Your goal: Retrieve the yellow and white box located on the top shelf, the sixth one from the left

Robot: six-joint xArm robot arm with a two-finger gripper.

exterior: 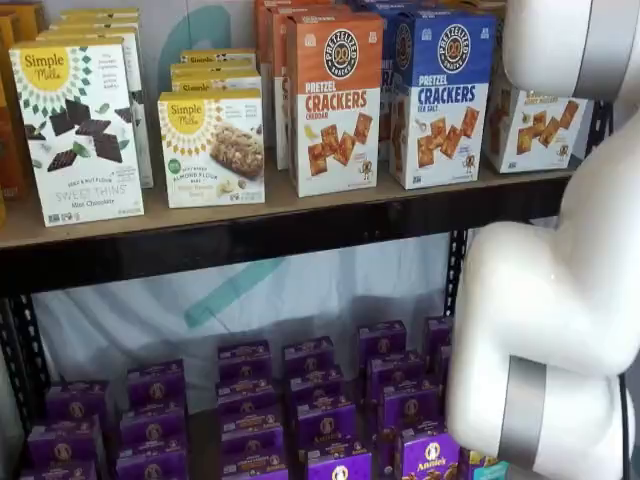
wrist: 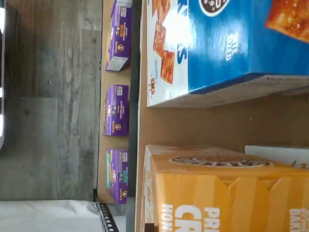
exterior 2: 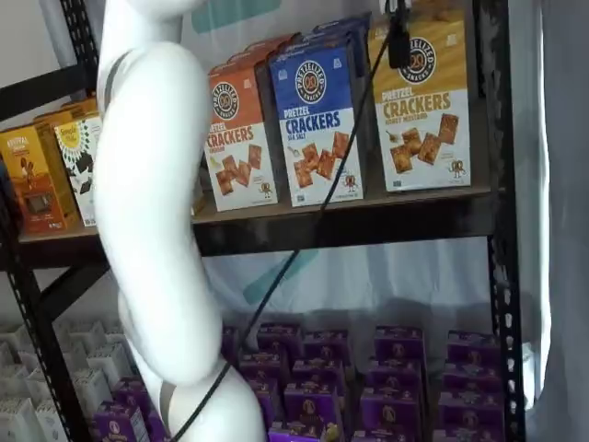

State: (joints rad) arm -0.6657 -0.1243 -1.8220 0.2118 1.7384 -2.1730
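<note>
Standing untouched at the upper right in a shelf view, the tall yellow-and-white cardboard cracker box remains on the tan wooden top shelf. Black gripper hangs above it; jaw state unclear. Grasping and withdrawal remain.

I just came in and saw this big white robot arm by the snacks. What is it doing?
The white robot arm is reaching up to the top shelf, where cracker boxes stand in a row. Its gripper shows only as black fingers hanging right in front of the yellow and white box at the right end, next to the blue box. I cannot tell if the fingers are open or closed. The yellow and white box stands on the shelf, not lifted. Purple boxes sit on the level below.
</note>
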